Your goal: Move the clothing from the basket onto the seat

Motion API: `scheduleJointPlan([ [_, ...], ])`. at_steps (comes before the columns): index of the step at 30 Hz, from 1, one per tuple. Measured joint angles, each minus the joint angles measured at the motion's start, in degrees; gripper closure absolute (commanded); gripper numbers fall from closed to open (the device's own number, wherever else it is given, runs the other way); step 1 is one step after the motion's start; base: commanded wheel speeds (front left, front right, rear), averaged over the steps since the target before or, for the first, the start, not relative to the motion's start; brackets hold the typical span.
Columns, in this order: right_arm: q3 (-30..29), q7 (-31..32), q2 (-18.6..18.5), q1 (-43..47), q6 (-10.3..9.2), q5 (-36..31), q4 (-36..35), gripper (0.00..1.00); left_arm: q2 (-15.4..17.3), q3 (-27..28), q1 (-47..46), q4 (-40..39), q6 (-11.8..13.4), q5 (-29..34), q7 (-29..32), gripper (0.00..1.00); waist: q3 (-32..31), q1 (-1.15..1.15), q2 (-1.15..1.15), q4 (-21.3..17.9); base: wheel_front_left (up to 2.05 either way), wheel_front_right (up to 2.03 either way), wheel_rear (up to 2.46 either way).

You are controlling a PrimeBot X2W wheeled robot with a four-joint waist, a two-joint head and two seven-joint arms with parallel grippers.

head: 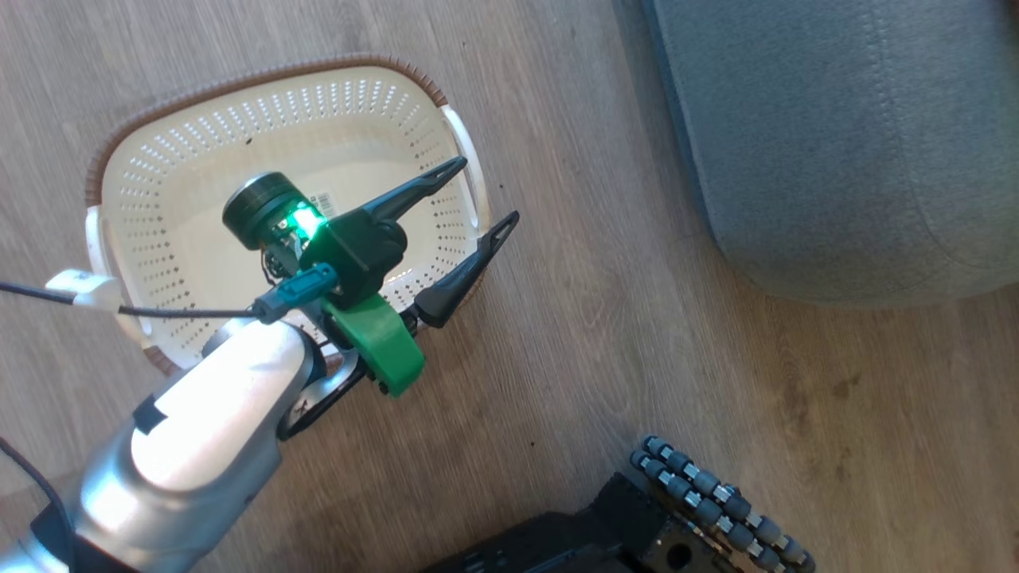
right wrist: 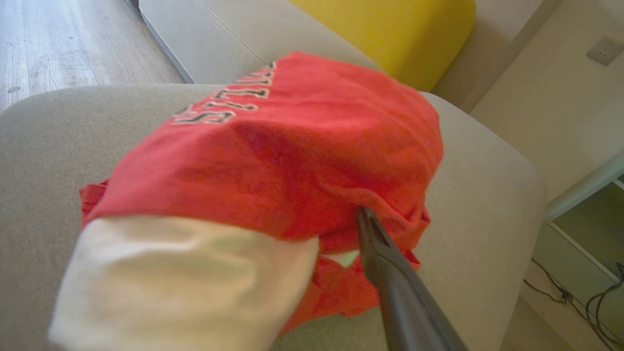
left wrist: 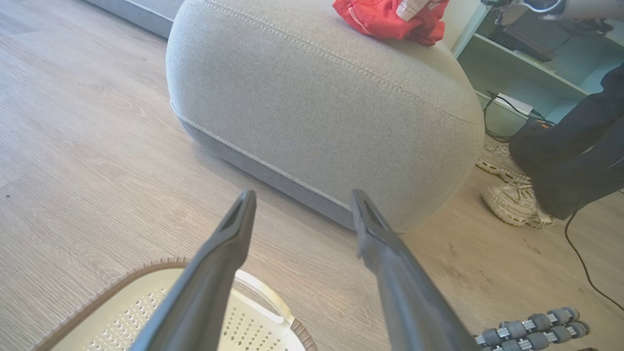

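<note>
With the red clothing (right wrist: 292, 146) heaped on the seat (right wrist: 487, 195) and draped over the right gripper (right wrist: 308, 214), whose one visible finger stands wide as if letting go, the left gripper (head: 487, 189) hangs spread above a basket (head: 199, 159) holding nothing to fetch

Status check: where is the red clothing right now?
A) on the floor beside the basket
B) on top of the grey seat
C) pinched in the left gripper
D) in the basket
B: the left wrist view shows the red clothing lying on top of the grey seat, and the visible part of the basket holds none.
</note>
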Motion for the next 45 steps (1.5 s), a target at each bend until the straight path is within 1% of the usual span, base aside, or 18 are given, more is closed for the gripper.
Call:
scheduleJointPlan([
  [3,1.8,-1.9,0.4,3.6,0.00,2.5,0.7,0.00,-0.1,0.0,0.0,0.9,0.1,-0.6,-0.5,0.00,-1.1,0.00,0.00,-0.3,0.00,0.00,0.00],
  [7,4.3,-3.2,0.9,9.1,0.00,5.5,-0.1,0.00,-0.7,0.0,0.1,2.1,0.5,-1.0,-1.5,0.00,-2.8,0.00,0.00,-0.7,0.00,0.00,0.00],
  [10,6.0,-3.5,2.0,13.5,0.00,7.7,-2.4,0.00,-1.3,0.0,0.3,3.0,0.5,-1.0,-2.2,0.00,-4.3,0.00,0.00,-0.7,0.00,0.00,0.00],
  [13,7.2,-3.5,3.5,18.3,0.00,9.4,-6.7,0.00,-1.8,0.1,0.7,4.4,0.5,-1.6,-2.9,0.00,-5.9,0.00,0.00,-0.4,0.00,0.00,0.00],
  [16,8.0,-3.6,4.6,23.3,0.00,9.7,-9.9,0.00,-2.6,0.3,1.3,5.6,0.5,-1.9,-3.5,0.00,-7.7,0.00,0.00,0.1,0.00,0.00,0.00],
  [19,8.8,-3.6,5.9,28.1,0.00,9.5,-11.6,0.00,-3.9,0.4,2.4,6.7,0.5,-2.2,-3.9,0.00,-9.5,0.00,0.00,1.1,0.00,0.00,0.00],
  [24,12.5,-3.6,8.1,33.1,0.00,9.3,-14.3,0.00,-5.5,2.2,4.2,8.7,0.5,-2.6,-4.1,0.00,-12.9,0.00,0.00,3.2,0.00,0.00,0.00],
  [28,15.7,-3.6,9.4,34.6,0.00,9.6,-18.3,0.00,-7.1,5.9,6.7,8.7,0.9,-2.7,-4.3,0.00,-16.0,0.00,0.00,5.2,0.00,0.00,0.00],
  [34,20.8,-3.6,9.4,35.1,0.00,11.3,-22.3,0.00,-9.0,12.5,12.1,9.3,1.1,-1.7,-4.3,0.00,-20.4,0.00,0.00,9.0,0.00,0.00,0.00],
  [35,21.7,-3.6,9.4,35.2,0.00,11.6,-22.7,0.00,-9.4,13.6,12.9,9.5,1.1,-1.4,-4.3,0.00,-21.1,0.00,0.00,9.7,0.00,0.00,0.00],
  [36,23.4,-3.6,9.3,35.3,0.00,12.3,-23.6,0.00,-10.1,16.1,14.4,9.8,1.1,-0.4,-4.3,0.00,-22.3,0.00,0.00,11.2,0.00,0.00,0.00],
  [39,25.6,-3.6,9.3,35.7,0.00,12.8,-25.0,0.00,-11.2,19.8,16.6,10.1,1.1,0.9,-4.3,0.00,-24.2,0.00,0.00,13.4,0.00,0.00,0.00],
  [45,28.3,-3.6,9.4,36.2,0.00,12.9,-26.5,0.00,-13.1,26.9,20.9,11.1,1.1,4.2,-4.3,0.00,-27.8,0.00,0.00,17.2,0.00,0.00,0.00],
])
